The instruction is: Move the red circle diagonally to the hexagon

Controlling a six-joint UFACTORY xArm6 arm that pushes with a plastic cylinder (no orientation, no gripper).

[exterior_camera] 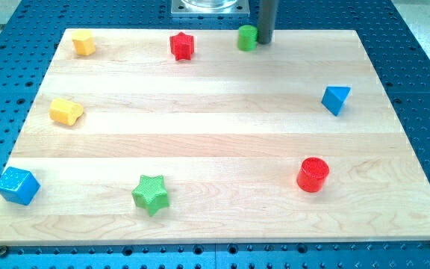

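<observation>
The red circle (pixel 313 174) is a short cylinder at the view's lower right of the wooden board (pixel 215 112). The yellow hexagon (pixel 83 42) sits at the view's top left corner. My tip (pixel 264 41) is at the view's top edge, touching or just beside the right side of a green block (pixel 247 37) whose shape is partly hidden. The tip is far above the red circle and far right of the hexagon.
A red star (pixel 181 45) lies at the top centre. A second yellow block (pixel 66 112) is at the left. A blue cube (pixel 17 185) is at the lower left corner, a green star (pixel 151 194) at the bottom, a blue triangle (pixel 336 99) at the right.
</observation>
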